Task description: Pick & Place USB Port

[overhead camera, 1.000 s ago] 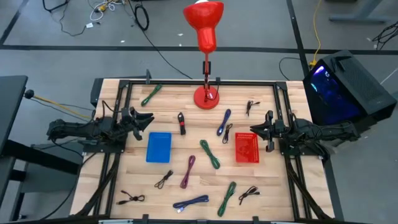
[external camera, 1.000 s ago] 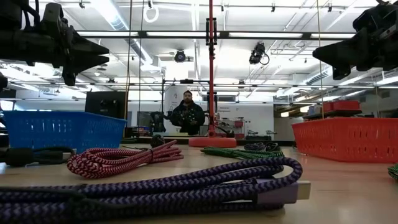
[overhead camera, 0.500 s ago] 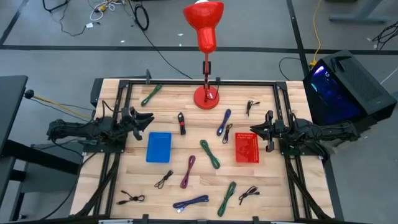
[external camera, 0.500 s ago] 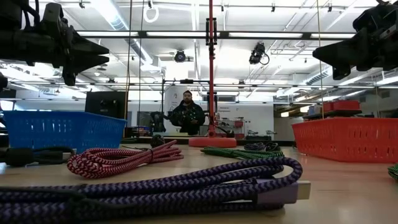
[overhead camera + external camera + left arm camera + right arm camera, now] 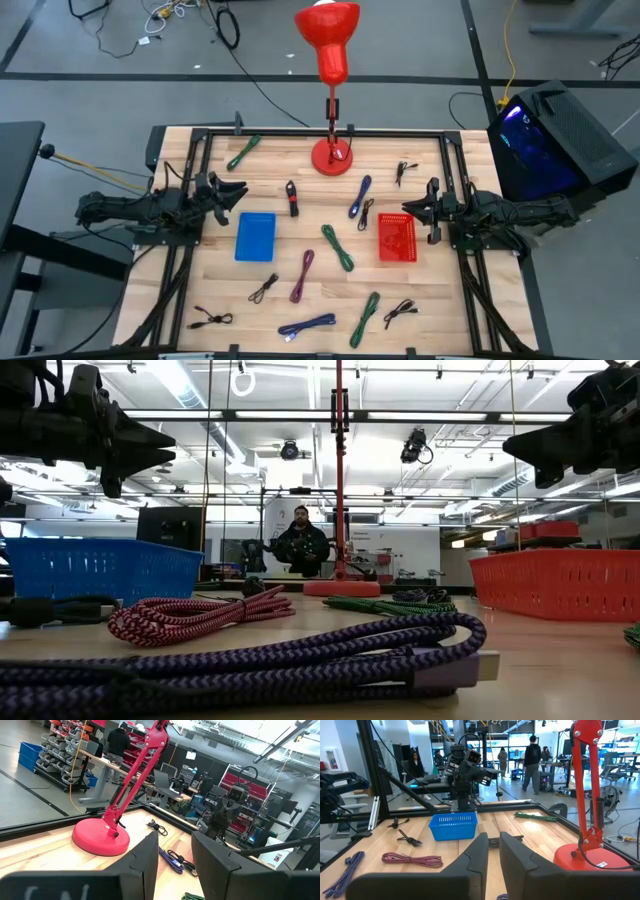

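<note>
Several braided USB cables lie loose on the wooden table: a green one (image 5: 337, 247), a maroon one (image 5: 302, 276), a blue-purple one (image 5: 359, 196) and a blue one (image 5: 307, 326) near the front edge. A blue basket (image 5: 255, 237) stands left of centre and a red basket (image 5: 397, 238) right of centre. My left gripper (image 5: 238, 190) hovers level at the table's left edge, open, with nothing between its fingers (image 5: 145, 857). My right gripper (image 5: 408, 212) hovers level at the right edge beside the red basket, with a narrow empty gap between its fingers (image 5: 477, 852).
A red desk lamp stands on its round base (image 5: 332, 156) at the far middle. More cables lie about: green (image 5: 243, 152) at the far left, black (image 5: 405, 170) at the far right, black (image 5: 211, 319) and green (image 5: 366, 318) near the front. A person (image 5: 302, 545) stands beyond the table.
</note>
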